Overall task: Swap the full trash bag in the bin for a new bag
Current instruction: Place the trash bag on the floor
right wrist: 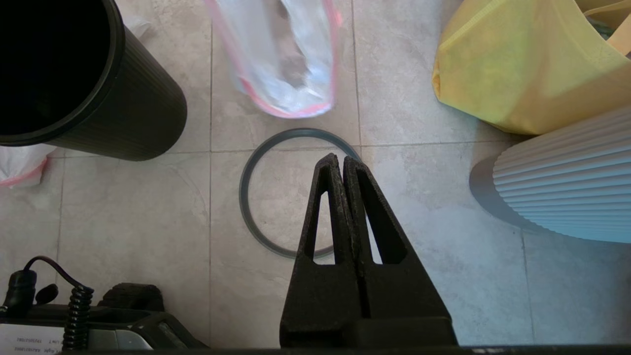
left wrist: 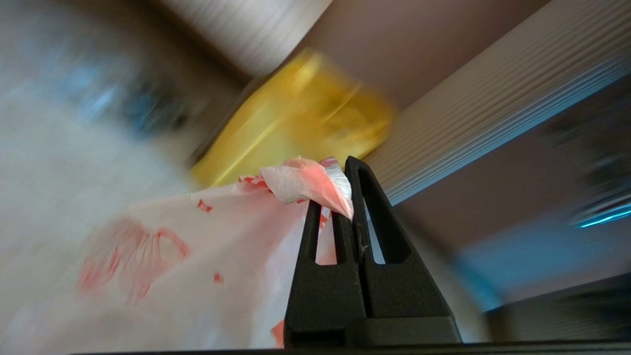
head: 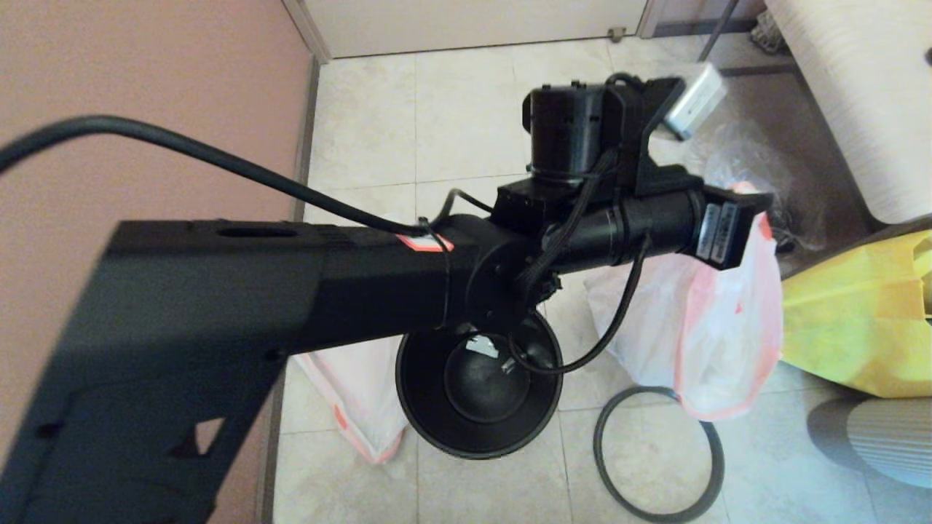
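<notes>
The black bin (head: 480,429) stands empty on the tiled floor, with its side in the right wrist view (right wrist: 133,118). Its dark-grey hoop (head: 598,444) lies flat on the floor to the right of it. My left arm reaches across above the bin. My left gripper (left wrist: 340,185) is shut on the bunched top of the full trash bag (left wrist: 162,256), which is white with pink print. The bag (head: 699,320) hangs right of the bin, beyond the hoop, with its lower end (right wrist: 286,59) off the floor. My right gripper (right wrist: 340,159) is shut and empty, pointing toward the hoop (right wrist: 245,192).
Another white-and-pink bag (head: 349,400) lies on the floor left of the bin, by the pink wall (head: 145,73). A big yellow bag (head: 852,327) and a white ribbed object (head: 874,437) stand at the right. A clear crumpled bag (head: 750,167) lies further back.
</notes>
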You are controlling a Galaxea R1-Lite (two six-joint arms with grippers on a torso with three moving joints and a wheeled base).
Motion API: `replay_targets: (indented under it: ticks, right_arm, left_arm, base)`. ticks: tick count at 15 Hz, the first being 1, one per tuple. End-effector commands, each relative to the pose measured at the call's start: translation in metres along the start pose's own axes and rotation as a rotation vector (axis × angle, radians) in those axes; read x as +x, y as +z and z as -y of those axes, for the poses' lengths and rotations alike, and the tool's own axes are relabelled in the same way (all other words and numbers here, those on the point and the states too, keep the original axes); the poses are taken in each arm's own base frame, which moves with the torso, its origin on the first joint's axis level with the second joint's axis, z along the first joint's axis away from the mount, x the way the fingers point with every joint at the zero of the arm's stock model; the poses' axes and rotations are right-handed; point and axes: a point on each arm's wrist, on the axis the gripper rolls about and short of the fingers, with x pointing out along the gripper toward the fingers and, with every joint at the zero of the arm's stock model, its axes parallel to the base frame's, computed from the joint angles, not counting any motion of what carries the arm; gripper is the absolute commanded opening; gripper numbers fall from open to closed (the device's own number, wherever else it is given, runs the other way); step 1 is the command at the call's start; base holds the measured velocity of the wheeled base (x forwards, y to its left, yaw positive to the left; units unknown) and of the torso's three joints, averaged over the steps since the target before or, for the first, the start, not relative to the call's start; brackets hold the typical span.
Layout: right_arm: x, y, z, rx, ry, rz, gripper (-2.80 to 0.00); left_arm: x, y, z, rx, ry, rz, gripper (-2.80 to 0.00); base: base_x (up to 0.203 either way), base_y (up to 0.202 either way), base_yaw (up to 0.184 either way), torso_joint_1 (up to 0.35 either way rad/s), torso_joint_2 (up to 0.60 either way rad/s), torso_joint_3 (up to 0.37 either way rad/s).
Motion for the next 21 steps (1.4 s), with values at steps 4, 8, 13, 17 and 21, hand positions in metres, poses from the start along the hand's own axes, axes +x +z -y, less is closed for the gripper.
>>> replay_targets:
  ticks: [4, 8, 13, 17, 21]
  right_arm:
    - [0.0, 0.0, 0.0, -0.002, 0.002, 0.001, -2.8]
    - [0.0, 0.0, 0.0, 0.0, 0.001, 0.001, -2.8]
    - [0.0, 0.0, 0.0, -0.001, 0.0, 0.001, -2.8]
    - [0.0, 0.0, 0.0, -0.001, 0.001, 0.001, -2.8]
    - [0.0, 0.0, 0.0, 0.0, 0.0, 0.001, -2.8]
  left_arm:
    - [0.019, -0.071, -0.035, -0.019, 0.05, -0.103, -2.8]
    - [0.005, -0.034, -0.026, -0.012, 0.065, -0.089, -2.8]
    - [-0.013, -0.004, -0.02, -0.011, 0.131, -0.093, 0.0]
    - [-0.008, -0.009, -0.016, -0.015, 0.113, -0.101, 0.0]
    - [-0.015, -0.016, -0.024, -0.049, 0.198, -0.198, 0.0]
  base:
    - [0.0, 0.0, 0.0, 0.0, 0.0, 0.0]
    - [0.0, 0.0, 0.0, 0.0, 0.0, 0.0]
    - [0.0, 0.0, 0.0, 0.0, 0.0, 0.0]
    - [0.0, 0.0, 0.0, 0.0, 0.0, 0.0]
    - [0.0, 0.0, 0.0, 0.0, 0.0, 0.0]
